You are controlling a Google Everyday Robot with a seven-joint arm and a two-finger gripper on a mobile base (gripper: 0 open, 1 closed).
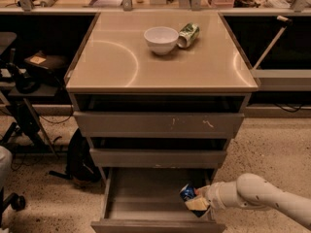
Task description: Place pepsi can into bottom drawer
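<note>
The bottom drawer is pulled open at the foot of the cabinet, its grey inside showing. The pepsi can, blue, is tilted over the drawer's right side. My gripper comes in from the right on a white arm and is shut on the can, holding it just inside the drawer opening near the right wall. I cannot tell whether the can touches the drawer floor.
A white bowl and a green-and-white can lying on its side sit at the back of the cabinet top. Two upper drawers are shut. A black bag and chair legs stand on the floor at left.
</note>
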